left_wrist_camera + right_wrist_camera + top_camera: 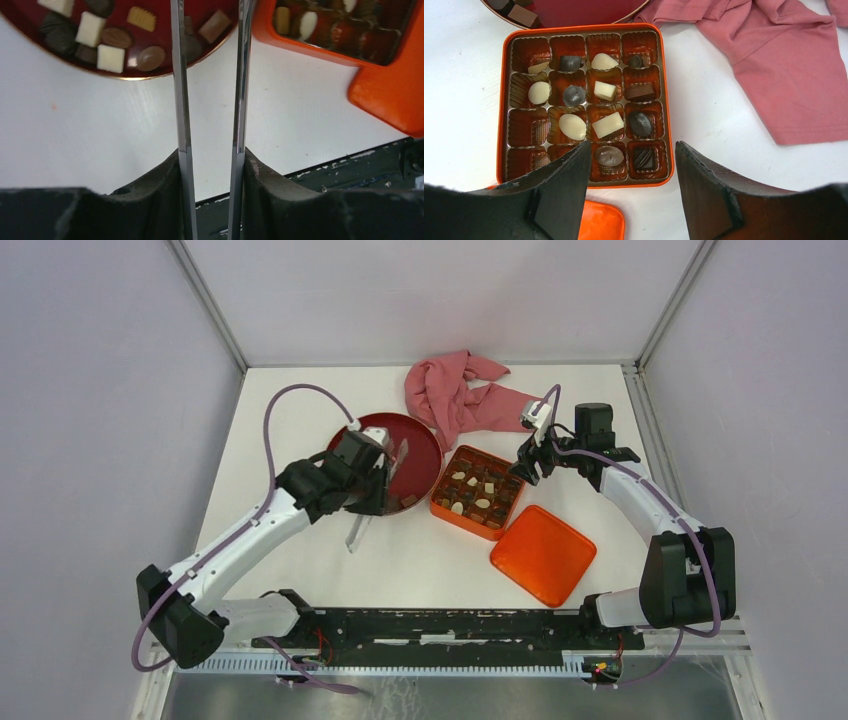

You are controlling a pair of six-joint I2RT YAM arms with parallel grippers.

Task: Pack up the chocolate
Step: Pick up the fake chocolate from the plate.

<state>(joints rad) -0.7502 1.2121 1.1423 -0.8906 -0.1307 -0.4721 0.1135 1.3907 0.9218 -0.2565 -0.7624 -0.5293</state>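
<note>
Chocolate pieces (110,57), dark, tan and cream, lie on the round dark-red plate (420,440). More pieces (607,124) sit in compartments of the orange tin (502,100), which also shows in the top view (445,510). My left gripper (375,480) is shut on metal tongs (181,100). Their two blades stand apart and reach over the plate's near rim (125,77). A dark piece (192,47) lies between the blades; the tips are out of view. My right gripper (631,147) is open and empty, hovering over the tin's right side (528,462).
The tin's orange lid (543,554) lies on the table near and right of the tin. A crumpled pink cloth (462,395) lies behind the tin and plate. White walls and metal posts surround the white table.
</note>
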